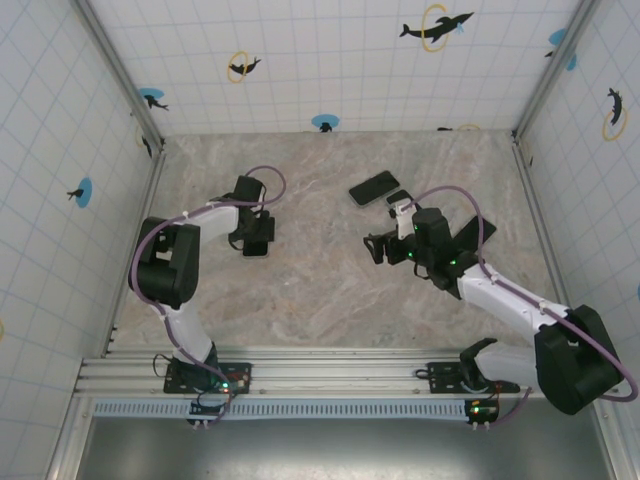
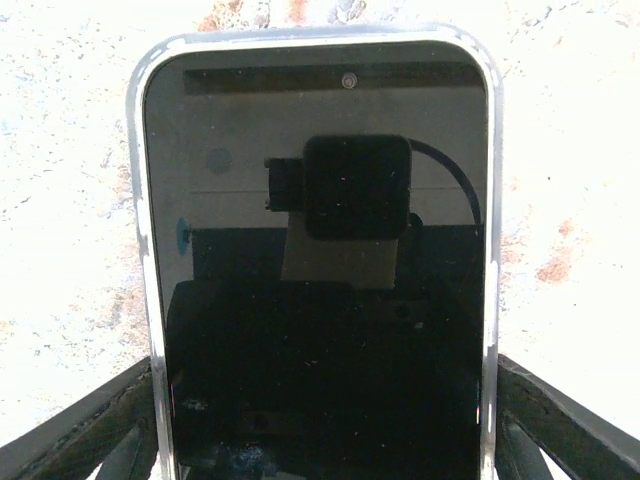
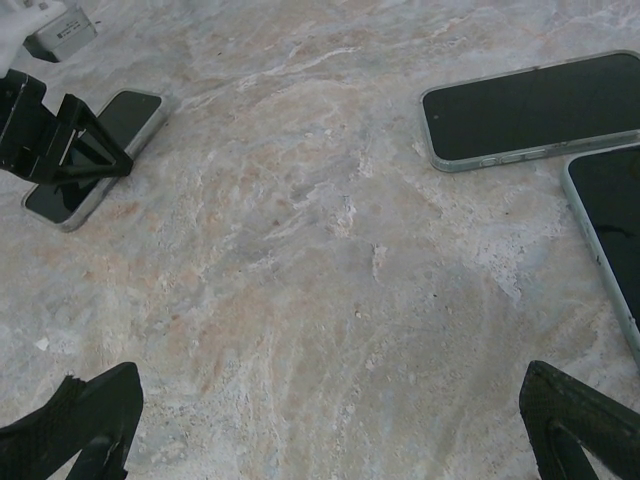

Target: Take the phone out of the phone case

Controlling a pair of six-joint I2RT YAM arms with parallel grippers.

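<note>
The top external camera looks steeply down from above and behind the black arm bases (image 1: pixel 205 378), taking in the whole beige marbled tabletop (image 1: pixel 330 310). The left wrist camera sits very close over a dark-screened phone in a clear case (image 2: pixel 320 260), framed between the fingers of the left tool (image 2: pixel 325 425). The right wrist camera looks obliquely across the tabletop past the right tool (image 3: pixel 330 420), catching that same phone far ahead-left.

Bare table (image 1: pixel 320 290) between arms, cased phone (image 3: pixel 530 105) and second phone (image 3: pixel 612 230) flat ahead of right gripper (image 3: pixel 330 410)
</note>
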